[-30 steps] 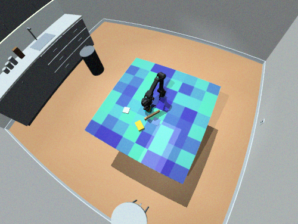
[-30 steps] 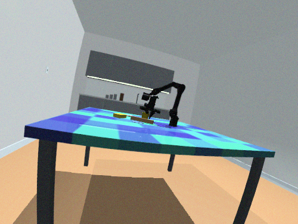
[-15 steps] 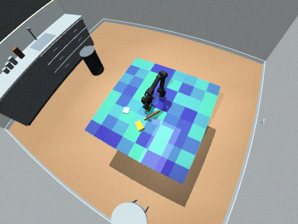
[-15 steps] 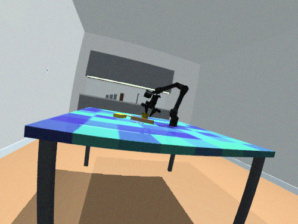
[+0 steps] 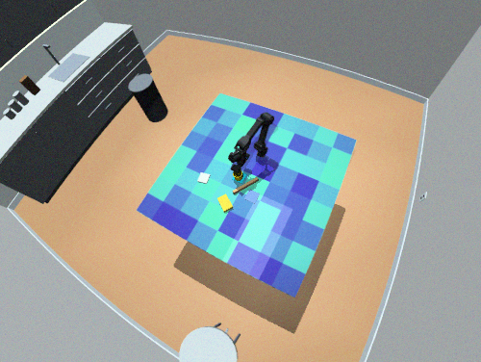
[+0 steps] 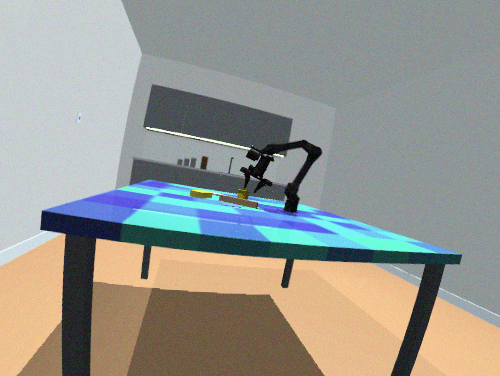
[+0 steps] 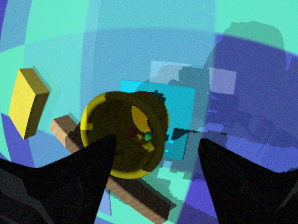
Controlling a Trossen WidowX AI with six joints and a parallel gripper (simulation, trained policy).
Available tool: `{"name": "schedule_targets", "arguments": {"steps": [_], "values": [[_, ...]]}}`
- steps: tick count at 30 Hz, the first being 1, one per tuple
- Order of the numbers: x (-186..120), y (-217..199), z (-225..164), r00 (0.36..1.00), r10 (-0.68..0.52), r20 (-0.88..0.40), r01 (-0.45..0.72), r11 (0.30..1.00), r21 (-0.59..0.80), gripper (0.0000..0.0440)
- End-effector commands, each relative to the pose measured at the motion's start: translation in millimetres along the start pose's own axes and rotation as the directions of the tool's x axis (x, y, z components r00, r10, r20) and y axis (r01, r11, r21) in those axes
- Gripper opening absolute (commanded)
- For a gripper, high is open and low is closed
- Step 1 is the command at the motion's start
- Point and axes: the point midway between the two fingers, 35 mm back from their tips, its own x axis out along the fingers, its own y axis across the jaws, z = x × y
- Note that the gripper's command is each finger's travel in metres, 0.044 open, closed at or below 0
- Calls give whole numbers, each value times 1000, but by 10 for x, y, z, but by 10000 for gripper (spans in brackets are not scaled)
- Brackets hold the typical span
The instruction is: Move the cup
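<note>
Looking down through the wrist view, you have the yellow cup (image 5: 238, 175) (image 6: 243, 194) open toward you, with small marbles (image 7: 148, 136) inside: a green one is plain, a dark red one sits to its 9 o'clock, and the others are too shaded for you to count. The cup stands upright at the cyan pad (image 7: 181, 112), covering part of it in that view; you cannot tell exactly how much of its base is on it. Your pincer (image 5: 237, 169) (image 6: 251, 190) (image 7: 158, 143) is released, its fingers spread above the cup and grasping nothing, with one fingertip overlapping the cup's mouth in the wrist picture. Taking the cup as the dial's centre in the top view, you see the white pad (image 5: 204, 178) at 9 o'clock, well apart on the tabletop (image 5: 183, 168) (image 6: 175, 220). The wooden bar (image 5: 245, 186) (image 6: 238, 201) (image 7: 135, 197) lies near the cup at about 4 to 5 o'clock, and the yellow block (image 5: 225, 203) (image 6: 201, 194) (image 7: 27, 102) lies toward 7 o'clock.

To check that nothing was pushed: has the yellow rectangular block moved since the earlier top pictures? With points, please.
No, the yellow rectangular block (image 5: 224, 203) (image 6: 201, 194) (image 7: 26, 102) shows no visible shift against the tabletop's coloured squares in the top view.
</note>
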Motion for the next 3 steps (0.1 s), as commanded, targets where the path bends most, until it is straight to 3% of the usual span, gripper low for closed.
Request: {"name": "schedule_targets", "arguments": {"steps": [1,3], "values": [[-128,28,29,999,37,6,-37,999,12,304],[-197,43,50,998,54,13,-55,998,17,327]]}}
